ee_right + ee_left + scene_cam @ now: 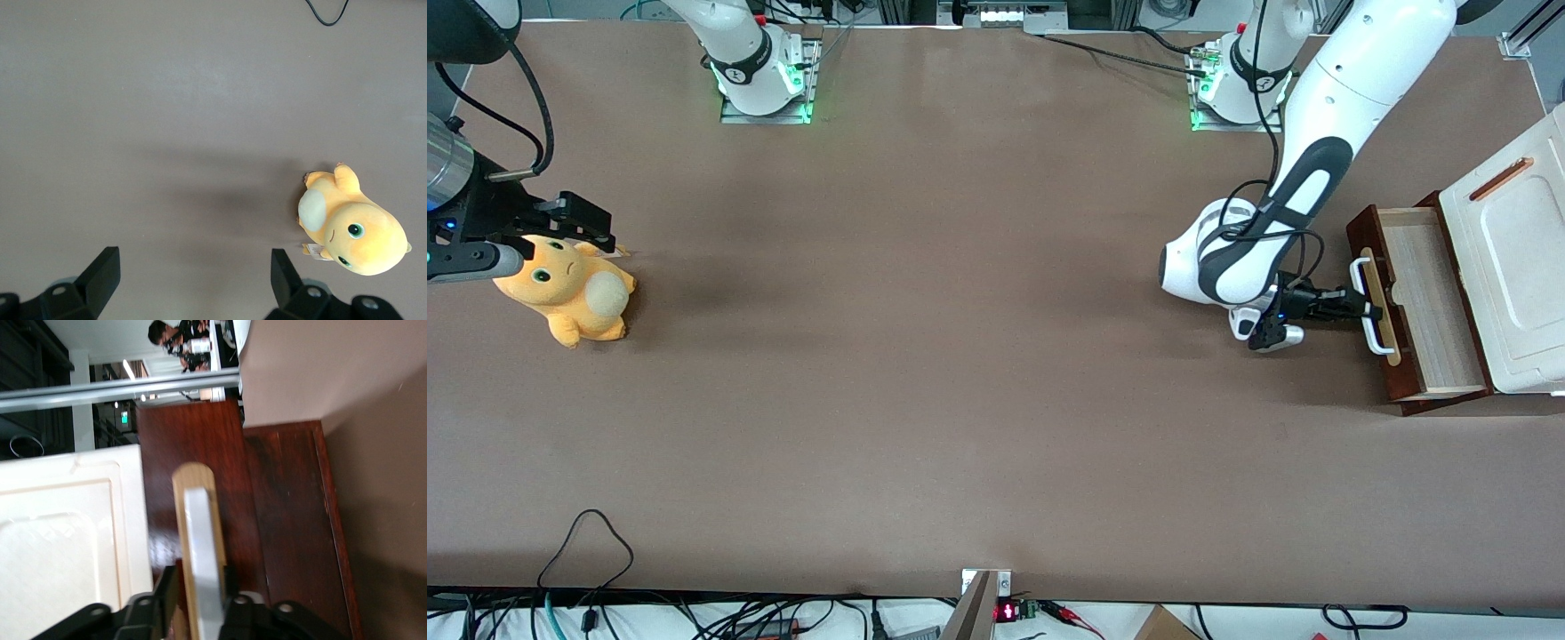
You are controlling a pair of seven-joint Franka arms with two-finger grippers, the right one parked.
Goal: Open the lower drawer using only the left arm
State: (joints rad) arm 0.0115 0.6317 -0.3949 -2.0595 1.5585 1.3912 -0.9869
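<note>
The shallow lower drawer (1427,307) with its dark reddish-brown wooden front stands partly drawn out of the white cabinet (1507,267), showing light plywood inside. Its white bar handle (203,567) sits between our end effector (1360,309) fingers, which are opening around it; the bar's long axis runs crosswise to the fingers. We judge further opening means pulling straight away from the cabinet, over the bare brown table (960,356) on the arm's side. An orange plush toy (569,298) lies well apart, toward the parked arm's end.
</note>
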